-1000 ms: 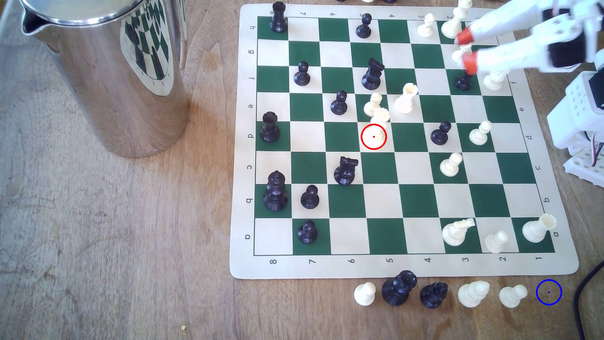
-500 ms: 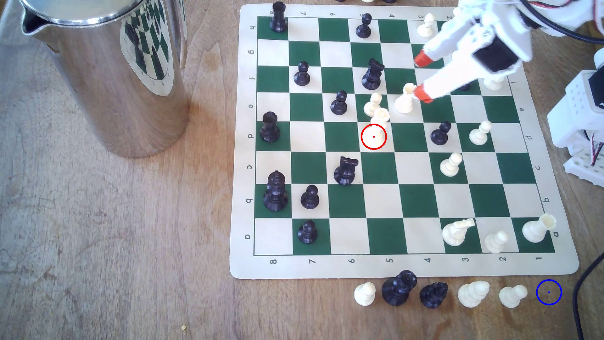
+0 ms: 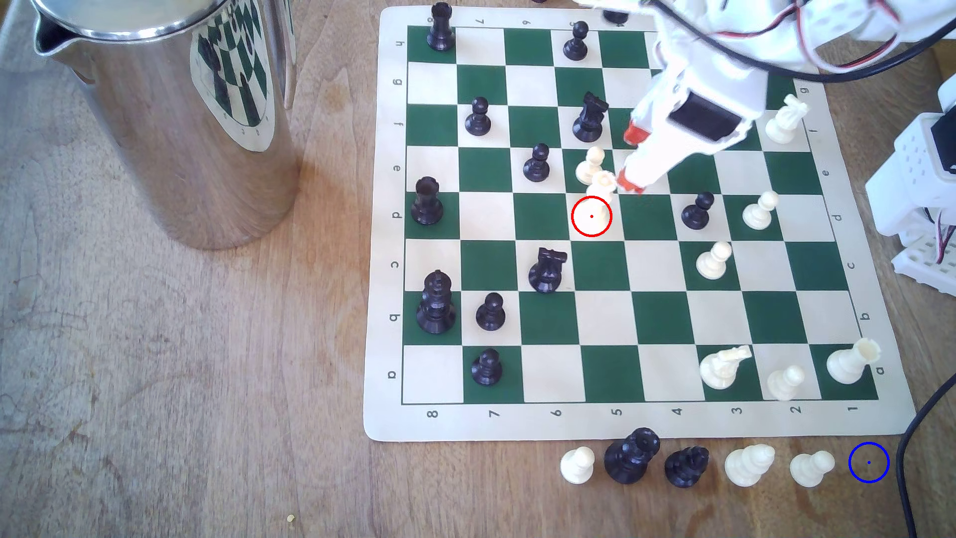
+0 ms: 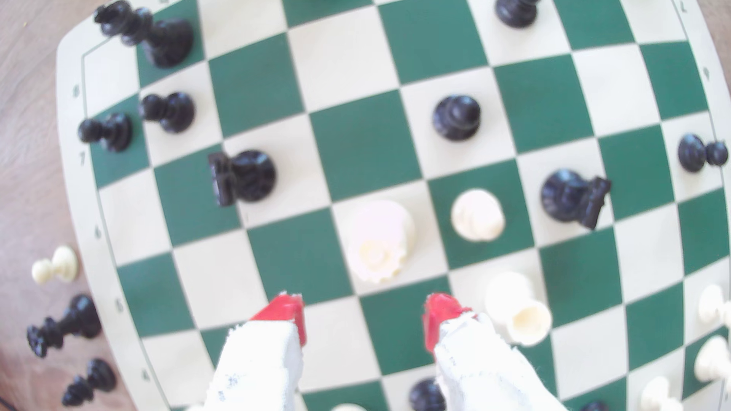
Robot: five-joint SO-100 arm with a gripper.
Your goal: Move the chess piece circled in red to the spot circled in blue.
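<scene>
Queen (image 3: 600, 199) stands upright on its light square, base inside the red ring; not yet lifted. Gripper (image 3: 632, 158) hangs over the board just beside the queen's crown, on the exterior view's right. In the wrist view the jaws are spread wide with nothing between them, the red fingertips (image 4: 285, 312) short of the queen (image 4: 380, 241). A white pawn (image 3: 591, 164) stands just behind the queen; a white rook (image 4: 516, 308) sits close by one fingertip. Spot (image 3: 868, 462) on the worktop is bare, well apart from the queen. Judgement: approach only; grasp, carry and placement all remain.
</scene>
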